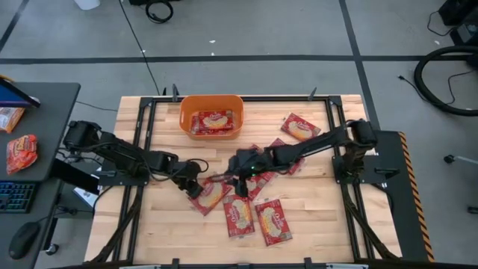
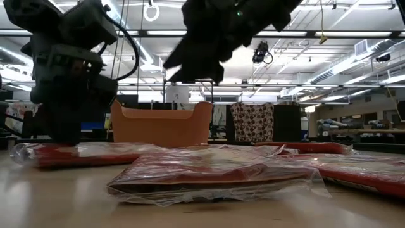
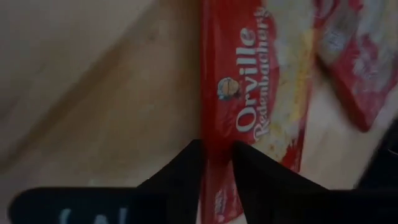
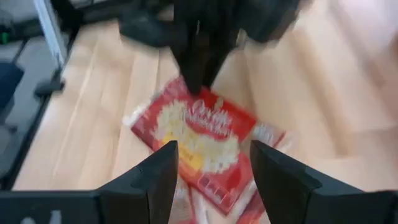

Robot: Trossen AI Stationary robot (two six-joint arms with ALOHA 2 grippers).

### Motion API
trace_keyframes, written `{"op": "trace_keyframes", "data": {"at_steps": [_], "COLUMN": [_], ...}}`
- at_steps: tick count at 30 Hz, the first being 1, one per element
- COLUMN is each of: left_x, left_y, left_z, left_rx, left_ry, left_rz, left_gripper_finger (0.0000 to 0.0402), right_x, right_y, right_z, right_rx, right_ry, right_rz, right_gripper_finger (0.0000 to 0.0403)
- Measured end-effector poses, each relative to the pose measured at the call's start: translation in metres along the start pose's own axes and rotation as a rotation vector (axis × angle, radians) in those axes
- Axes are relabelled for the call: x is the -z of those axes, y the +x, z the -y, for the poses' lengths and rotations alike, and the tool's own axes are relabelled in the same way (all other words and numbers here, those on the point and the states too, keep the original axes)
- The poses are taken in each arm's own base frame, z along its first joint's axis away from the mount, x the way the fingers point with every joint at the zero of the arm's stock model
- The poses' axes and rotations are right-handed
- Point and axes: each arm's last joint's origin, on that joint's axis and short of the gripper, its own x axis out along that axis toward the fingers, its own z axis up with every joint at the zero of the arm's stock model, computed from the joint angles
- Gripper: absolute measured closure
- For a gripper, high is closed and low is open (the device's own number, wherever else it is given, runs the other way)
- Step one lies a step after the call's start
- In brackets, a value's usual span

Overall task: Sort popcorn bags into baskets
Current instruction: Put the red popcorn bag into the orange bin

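Note:
Several red popcorn bags with cream labels lie flat on the wooden table, and at least two more (image 1: 211,122) lie in the orange basket (image 1: 211,101) at the far edge. My left gripper (image 1: 197,187) is down at the left edge of one bag (image 1: 214,193), closing on it. My right gripper (image 1: 234,173) hangs open above the same bag (image 4: 199,143), clear of it, its fingers (image 4: 158,180) half apart. In the low view the left gripper (image 2: 63,136) reaches down onto that bag (image 2: 95,152), while the right arm (image 2: 221,31) stays high. My left gripper is closing on the bag's long side edge (image 3: 216,158) with its two fingers, near one end of that edge. The fingers (image 3: 186,171) slant down from the table's left side and lie across the edge. The bag lies flat on the table.
Other bags lie close by: two (image 1: 239,215) (image 1: 272,221) toward the near edge, a few under the right arm (image 1: 280,149), one (image 1: 300,127) at the far right. Black frame rails (image 1: 146,142) run along the table's sides. Bare wood lies at the near left.

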Motion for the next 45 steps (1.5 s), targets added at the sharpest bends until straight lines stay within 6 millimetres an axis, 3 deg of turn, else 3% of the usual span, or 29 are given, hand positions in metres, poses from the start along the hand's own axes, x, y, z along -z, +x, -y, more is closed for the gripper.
{"op": "trace_keyframes", "data": {"at_steps": [13,16,20,24,28,34,41,45], "left_x": [-0.005,-0.007,-0.012,-0.018,-0.021,-0.023,-0.023,-0.024], "left_y": [0.0,-0.001,-0.001,0.01,0.022,0.026,0.027,0.026], "left_z": [0.012,0.004,0.001,-0.006,-0.009,0.0,0.002,0.003], "left_rx": [0.097,0.077,0.105,0.131,0.168,0.27,0.28,0.288], "left_ry": [0.04,0.007,-0.022,-0.053,-0.071,-0.068,-0.073,-0.031], "left_rz": [0.099,0.033,0.054,0.013,-0.051,-0.057,-0.038,-0.012], "left_gripper_finger": [0.0368,0.0343,0.0277,0.0226,0.022,0.0258,0.0379,0.0394], "right_x": [0.038,0.034,0.027,0.039,0.054,0.055,0.053,0.027], "right_y": [0.045,0.045,0.041,0.052,0.068,0.07,0.069,0.058], "right_z": [0.015,0.016,0.003,0.0,0.013,0.012,0.012,0.006], "right_rx": [0.036,0.046,0.043,0.083,0.129,0.182,0.189,0.23], "right_ry": [-0.15,-0.117,-0.224,-0.316,-0.244,-0.195,-0.164,-0.196], "right_rz": [-0.125,-0.144,-0.177,-0.174,-0.209,-0.195,-0.192,-0.174], "right_gripper_finger": [0.0198,0.0198,0.0198,0.0198,0.0198,0.0198,0.0206,0.0215]}}
